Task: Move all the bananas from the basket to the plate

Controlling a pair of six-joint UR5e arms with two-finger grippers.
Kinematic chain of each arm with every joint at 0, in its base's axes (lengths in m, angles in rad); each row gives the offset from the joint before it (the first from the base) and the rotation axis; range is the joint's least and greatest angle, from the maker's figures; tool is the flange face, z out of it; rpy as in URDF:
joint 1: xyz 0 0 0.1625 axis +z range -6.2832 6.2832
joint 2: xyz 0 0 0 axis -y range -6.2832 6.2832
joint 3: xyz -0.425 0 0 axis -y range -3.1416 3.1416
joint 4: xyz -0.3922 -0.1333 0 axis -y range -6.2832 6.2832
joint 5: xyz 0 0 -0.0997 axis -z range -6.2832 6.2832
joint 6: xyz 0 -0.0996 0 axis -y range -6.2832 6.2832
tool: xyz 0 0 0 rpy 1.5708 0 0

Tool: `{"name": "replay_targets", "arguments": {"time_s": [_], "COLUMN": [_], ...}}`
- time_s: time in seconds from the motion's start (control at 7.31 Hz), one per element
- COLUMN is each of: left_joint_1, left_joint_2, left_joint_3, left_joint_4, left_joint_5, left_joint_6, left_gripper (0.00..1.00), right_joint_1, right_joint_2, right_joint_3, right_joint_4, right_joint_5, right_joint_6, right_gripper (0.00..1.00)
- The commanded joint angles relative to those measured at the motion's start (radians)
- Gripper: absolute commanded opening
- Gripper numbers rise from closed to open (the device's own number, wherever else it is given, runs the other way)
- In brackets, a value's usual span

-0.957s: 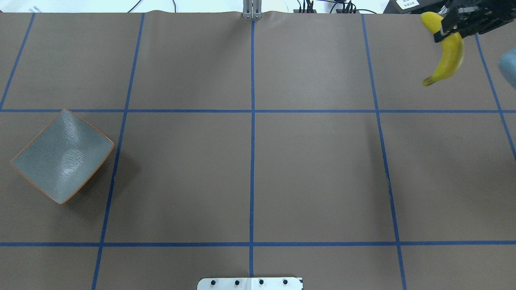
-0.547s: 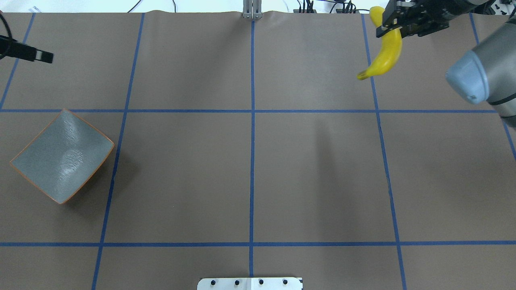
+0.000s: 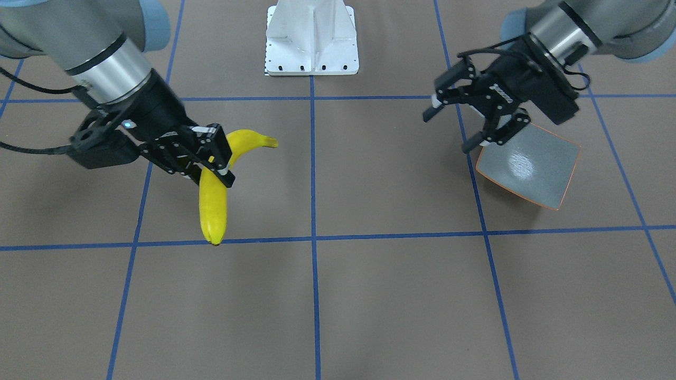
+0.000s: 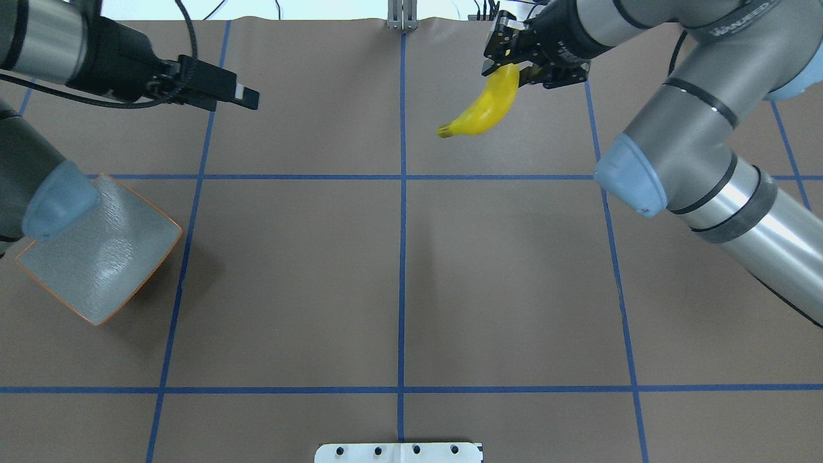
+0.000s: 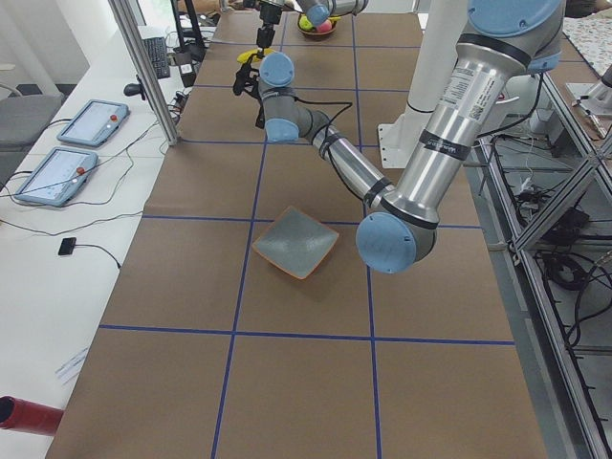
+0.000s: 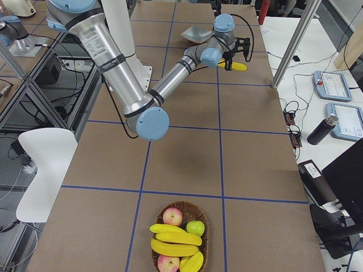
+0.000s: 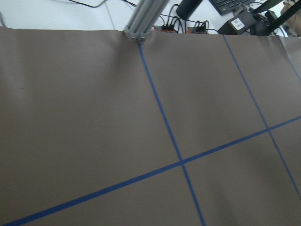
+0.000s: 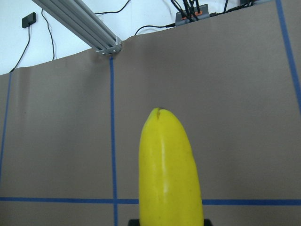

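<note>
My right gripper (image 4: 514, 62) is shut on a long curved yellow banana (image 4: 481, 112) and holds it above the table's far middle. It also shows in the front view (image 3: 214, 161), where the banana (image 3: 213, 206) hangs down. The right wrist view shows the banana (image 8: 171, 174) filling the lower centre. My left gripper (image 3: 449, 129) is open and empty, above the table beside the grey-blue plate (image 3: 533, 169). The plate (image 4: 109, 267) is empty at the left. At least four more bananas (image 6: 170, 238) lie in the wicker basket (image 6: 199, 218).
The basket also holds apples (image 6: 172, 216) and sits at the table's right end, far from the plate. The robot's white base (image 3: 311, 37) stands at the near middle edge. Blue tape lines grid the brown table (image 4: 398, 276). A metal post (image 4: 402, 16) stands at the far edge.
My right gripper has carried the banana leftward from the far right corner to near the far middle. My left arm has come in from the left and reached toward the centre.
</note>
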Motion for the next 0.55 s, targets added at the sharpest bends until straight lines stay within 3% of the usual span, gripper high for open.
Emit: {"name": "replay_targets", "arguments": {"time_s": [0.0, 0.41], "left_joint_1": [0.083, 0.118], "left_joint_2": [-0.059, -0.059], "left_joint_3": [-0.019, -0.001], "left_joint_4": [-0.022, -0.103], "left_joint_5": [0.002, 0.002], "left_joint_6": [-0.036, -0.034], "left_gripper": [1.0, 1.0], "right_joint_1": [-0.075, -0.128], "right_joint_2": [0.061, 0.116], "right_joint_3": [-0.003, 0.001], "right_joint_4": [-0.005, -0.003], "right_joint_5": [-0.044, -0.039], "right_joint_6": [0.037, -0.002], "right_gripper": [0.0, 0.0]}}
